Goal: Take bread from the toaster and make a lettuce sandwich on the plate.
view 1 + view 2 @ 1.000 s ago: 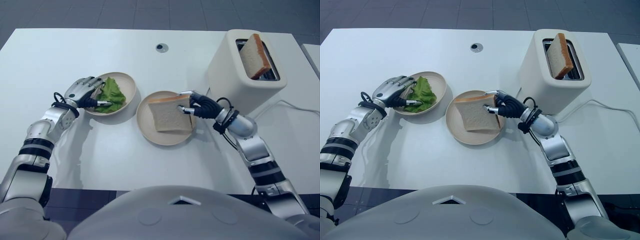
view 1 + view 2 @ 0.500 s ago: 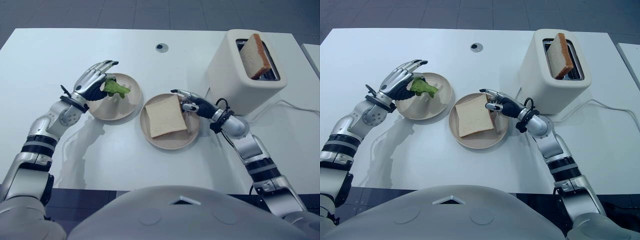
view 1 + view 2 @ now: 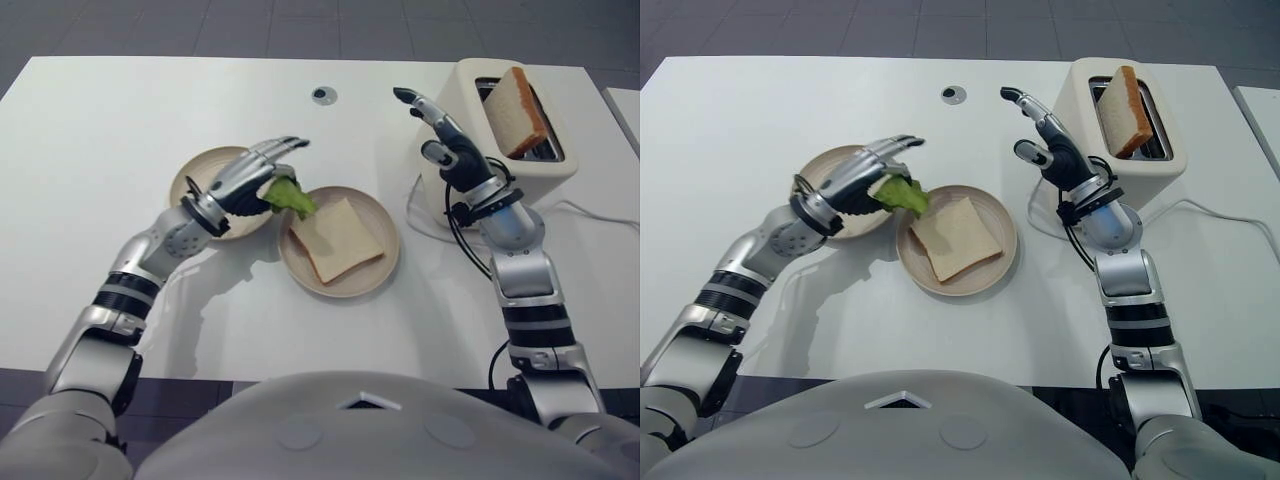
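Landmark is the round beige plate (image 3: 345,289) carrying a white bread slice (image 3: 338,240). Its near side opens onto bare white tabletop (image 3: 250,320), a free approach. The left rim is blocked by the left hand (image 3: 245,180) pinching a green lettuce leaf (image 3: 290,197), with a second beige plate (image 3: 185,180) just beyond. To the right lie a looped white cord (image 3: 414,220), the raised right hand (image 3: 450,145) with fingers spread, and the cream boxy toaster (image 3: 545,180) behind.

Place: a lab or office test room is suggested rather than a home kitchen.
Table: a plain white desk-type table (image 3: 120,110) is used, with a round cable hole (image 3: 323,95) set in its top.
Floor: grey carpet tiles (image 3: 250,25) are seen beyond the table.
Kitchen items: a toaster (image 3: 1155,172) and two plates (image 3: 380,275) are laid out on the desk top, with a cord (image 3: 1225,210) run across it.
Neighbour: a second white table (image 3: 625,105) is placed just beside, at the right.
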